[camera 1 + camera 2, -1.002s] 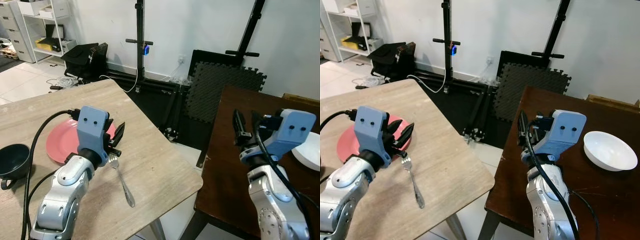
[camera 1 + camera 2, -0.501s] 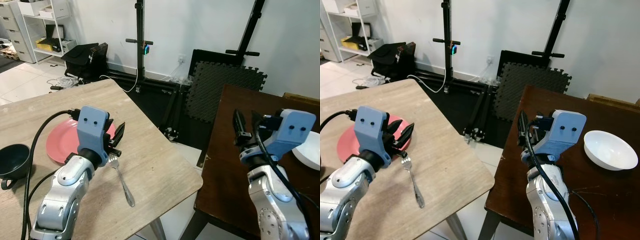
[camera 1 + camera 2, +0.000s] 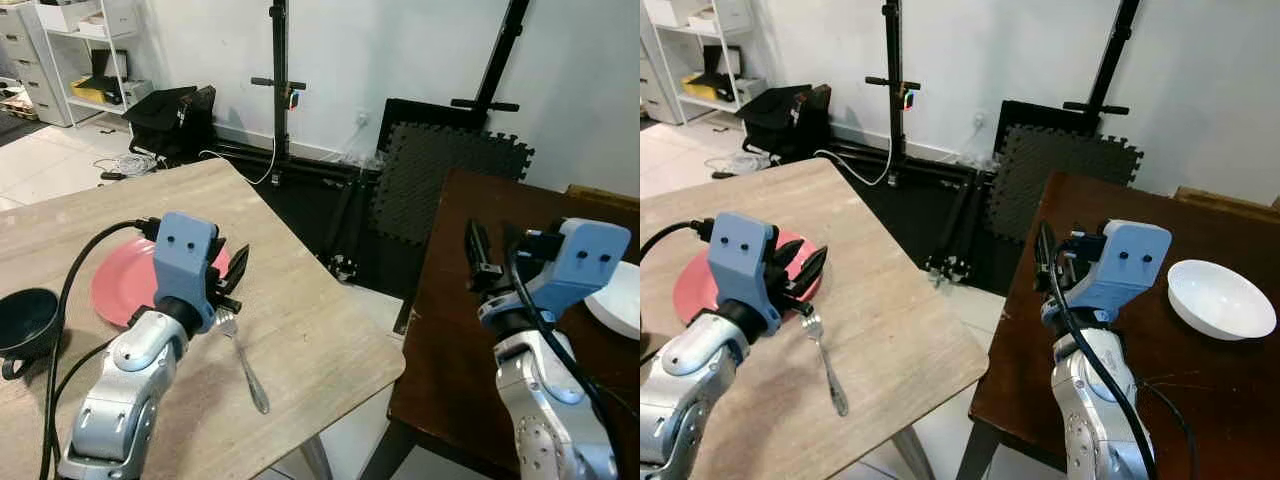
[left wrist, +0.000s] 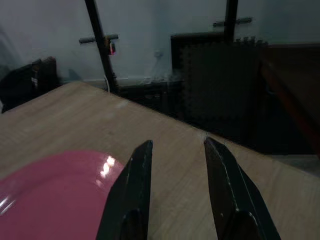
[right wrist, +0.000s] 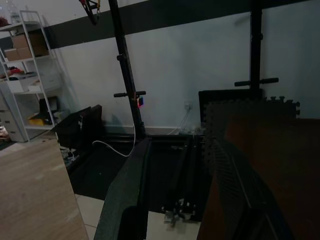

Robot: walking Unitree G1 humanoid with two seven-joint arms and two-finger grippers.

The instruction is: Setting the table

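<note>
The left claw (image 3: 232, 275) hovers with fingers spread over the light wooden surface (image 3: 300, 320), at the 3 o'clock rim of the round pink plate (image 3: 120, 285). The silver metal fork (image 3: 243, 358) lies at the claw's 6 o'clock, tines nearest it. The right claw (image 3: 1052, 255), fingers parted, hangs above the dark brown surface (image 3: 1140, 340), the white bowl (image 3: 1220, 300) at its 3 o'clock

Left gripper (image 4: 175, 192) raised, fingers parted, right gripper (image 5: 187, 195) raised, fingers parted

right hand (image 5: 175, 185) fingers apart | black stand (image 5: 127, 95) against white wall (image 5: 185, 65)
</note>
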